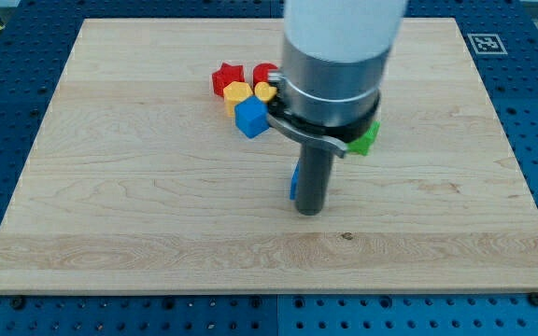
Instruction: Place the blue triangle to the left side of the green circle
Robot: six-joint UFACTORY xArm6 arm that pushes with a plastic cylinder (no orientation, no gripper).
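Rod upright, my tip [310, 211] touching blue triangle [293, 183]

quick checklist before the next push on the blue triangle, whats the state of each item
1. My tip on the board: ok.
2. Tip touching the blue block, a sliver at the rod's left: ok.
3. Its triangle shape confirmed: cannot tell, mostly hidden.
4. Green block located: ok, only an edge shows; circle cannot tell.
5. Red, yellow and blue cluster apart from the tip: ok.

Wooden board [138, 233] under clustered coloured blocks [247, 98]
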